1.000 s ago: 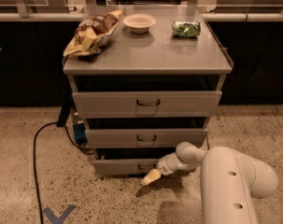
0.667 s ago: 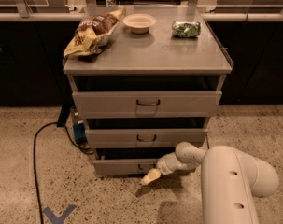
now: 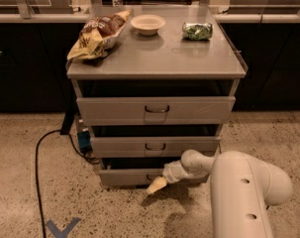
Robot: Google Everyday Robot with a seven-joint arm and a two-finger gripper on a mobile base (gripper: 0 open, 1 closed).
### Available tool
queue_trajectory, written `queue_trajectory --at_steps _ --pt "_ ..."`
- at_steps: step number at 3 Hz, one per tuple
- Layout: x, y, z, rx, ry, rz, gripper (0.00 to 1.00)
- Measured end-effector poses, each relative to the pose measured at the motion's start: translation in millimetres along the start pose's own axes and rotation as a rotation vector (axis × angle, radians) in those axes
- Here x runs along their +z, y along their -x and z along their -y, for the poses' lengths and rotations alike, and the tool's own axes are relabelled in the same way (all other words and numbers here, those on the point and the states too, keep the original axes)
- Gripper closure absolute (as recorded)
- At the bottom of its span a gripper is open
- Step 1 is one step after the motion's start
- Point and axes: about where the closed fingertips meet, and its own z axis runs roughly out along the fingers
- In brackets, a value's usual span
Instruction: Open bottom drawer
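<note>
Cable (image 3: 37,157): you see it trailing over the floor, left of the cabinet.
Chip bag (image 3: 97,33): lies on the left of the cabinet top (image 3: 164,58).
Bowl (image 3: 147,24): sits just right of the bag.
Bottom drawer (image 3: 125,177): lowest of three fronts, near the floor; its inside is too dark to see into.
Gripper (image 3: 157,185): at that drawer's front; you cannot tell whether it is spread or pressed together.
Green packet (image 3: 197,30): at the top's back right.

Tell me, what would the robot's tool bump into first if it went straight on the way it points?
The tool sits low, just in front of the bottom drawer, pointing down and leftward in the picture. Going straight on, it would probably meet the speckled floor first, though depth is unclear.
</note>
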Motion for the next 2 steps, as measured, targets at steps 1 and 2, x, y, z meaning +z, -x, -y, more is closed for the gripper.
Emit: queue_trajectory --at_steps 1,2 --pt "20.3 -15.3 11.1 0.046 0.016 -0.026 0.0" --pt "17.3 -13.9 10.1 0.051 0.019 -0.028 0.0"
